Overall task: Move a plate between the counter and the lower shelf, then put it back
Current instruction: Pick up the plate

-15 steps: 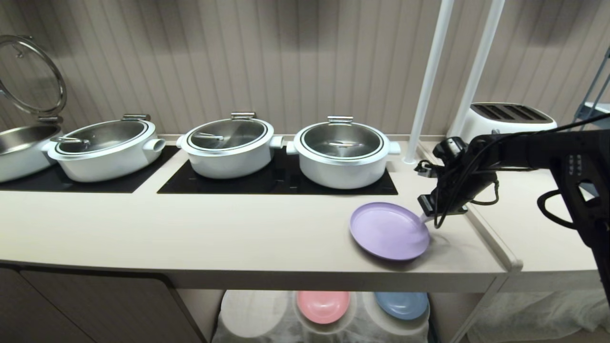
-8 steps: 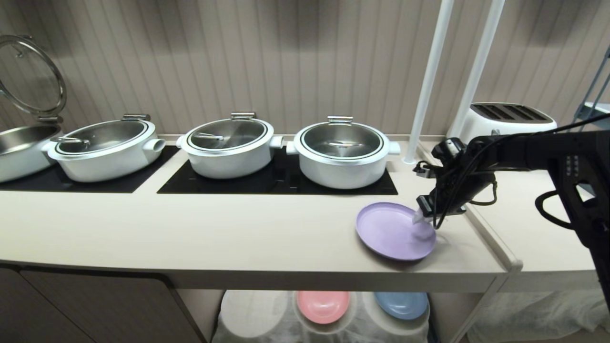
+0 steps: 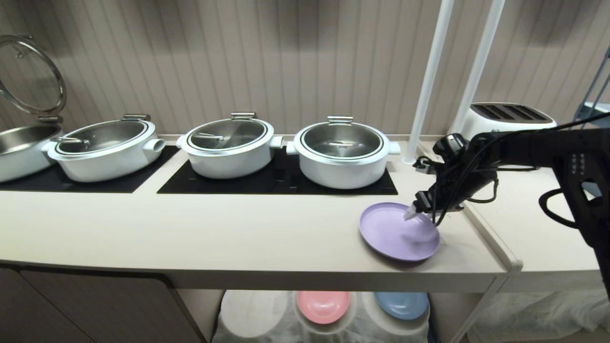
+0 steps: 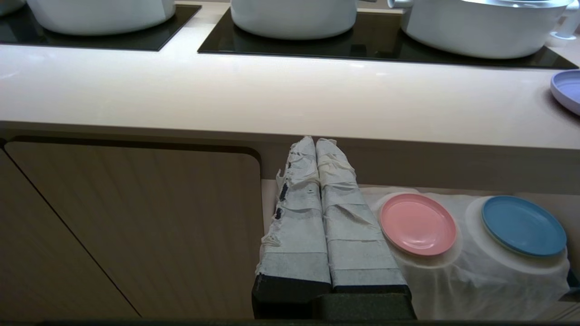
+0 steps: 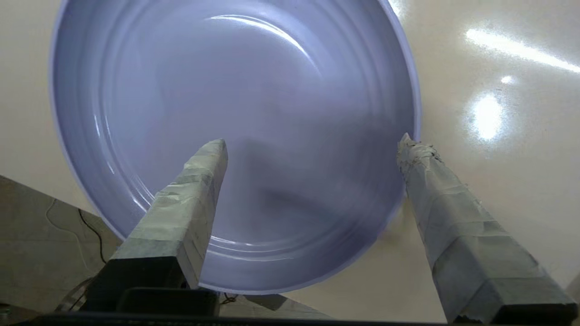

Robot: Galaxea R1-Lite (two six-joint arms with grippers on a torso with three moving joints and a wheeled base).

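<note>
The purple plate [image 3: 399, 232] lies flat near the right end of the beige worktop [image 3: 238, 233], the right gripper [image 5: 312, 145] over its rim with jaws apart, the left gripper [image 4: 316, 142] with jaws together below the worktop's front edge.

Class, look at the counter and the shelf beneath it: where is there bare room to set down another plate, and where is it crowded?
Free: the counter strip between the hobs and the front edge, left of the purple plate; also the bare mound left of the pink plate. Crowded: the hobs, filled by pots, and around the right gripper.
</note>
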